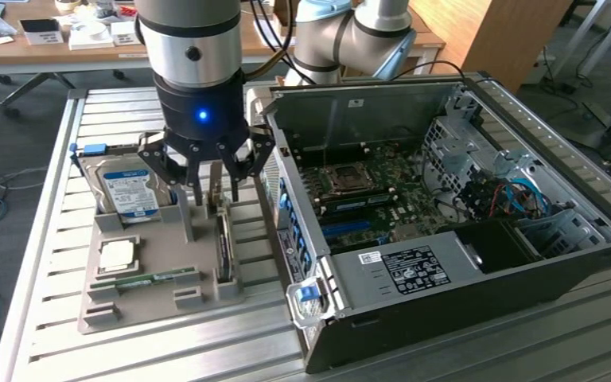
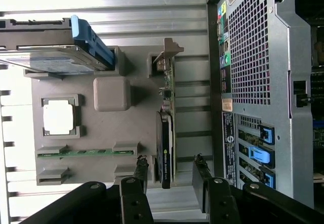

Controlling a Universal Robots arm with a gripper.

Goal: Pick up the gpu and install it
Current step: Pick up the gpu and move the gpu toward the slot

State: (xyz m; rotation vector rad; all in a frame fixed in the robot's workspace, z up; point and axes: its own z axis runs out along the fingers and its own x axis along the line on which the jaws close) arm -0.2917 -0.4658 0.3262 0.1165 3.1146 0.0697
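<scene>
Two fingers stand wide apart on the gripper [image 1: 212, 189], holding nothing, and we see it hanging over the grey tray [image 1: 141, 314] in the left half of the exterior view. The gpu [image 1: 223, 248] stands on its long edge in a slot on the side of the tray nearest the computer case [image 1: 560, 263]. Its silver bracket appears to rise between the fingers. In the wrist view the gripper [image 2: 171, 164] straddles one end of the gpu [image 2: 166, 133], with a finger off each face.

We judge several risks from here:

- **Off-centre closing:** the card is thin and stands on edge, so it could be shoved sideways and tilted in its slot. The fingers could also nip only the fan cover rather than the board.
- **Grip near one end:** the far end could droop once the card leaves the tray.
- **Tight clearance:** the case wall lies just beside the card, so the finger on that side has little room and could scrape it.
- **Close neighbours:** the hard drive [image 1: 130, 193] and an upright grey post [image 1: 184, 213] stand near on the other side and could be knocked.
- **Crooked card:** it could catch the case rim, or miss its slot on the motherboard [image 1: 380, 195].
</scene>
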